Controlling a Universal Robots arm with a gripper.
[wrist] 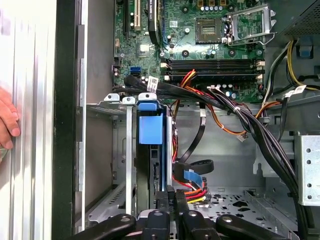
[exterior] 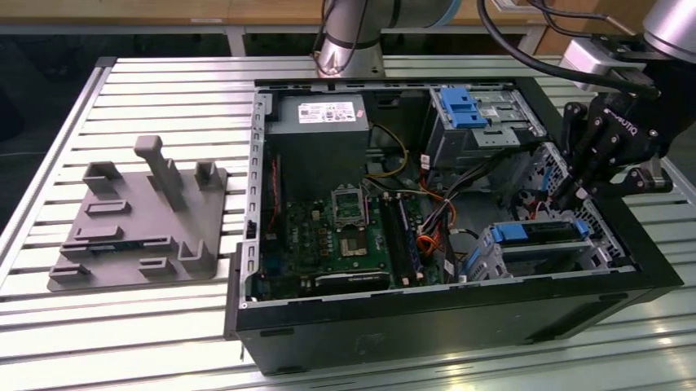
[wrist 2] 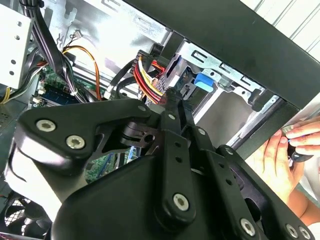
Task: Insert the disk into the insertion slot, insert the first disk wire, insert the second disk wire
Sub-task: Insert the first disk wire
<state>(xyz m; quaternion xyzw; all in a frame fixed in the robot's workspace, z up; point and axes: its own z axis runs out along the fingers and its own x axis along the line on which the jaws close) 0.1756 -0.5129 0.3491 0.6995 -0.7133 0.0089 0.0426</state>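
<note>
The disk [exterior: 540, 232], framed by its blue caddy, sits inside the insertion slot [exterior: 491, 262], the low silver cage at the near right corner of the open computer case. In the first wrist view the caddy's blue end [wrist: 151, 129] lies between the cage rails [wrist: 113, 106]. My gripper [exterior: 574, 195] hangs just above the disk's far end, fingers down and shut. A red, yellow and black disk wire [wrist: 194, 189] ends right at my gripper's [wrist: 173, 194] tips; its plug is hidden between them. A flat black wire with a blue plug [wrist: 194, 175] lies loose beside it. The second wrist view shows the gripper [wrist 2: 170, 92] meeting that wire bundle [wrist 2: 150, 82].
A taller silver cage with a blue latch [exterior: 468, 106] stands at the case's back right. Motherboard [exterior: 342, 236] and cable bundles [wrist: 250, 125] crowd the middle. A grey fixture plate [exterior: 142, 220] lies on the exterior view's left. A person's hand [wrist 2: 285, 150] rests outside the case wall [wrist: 65, 125].
</note>
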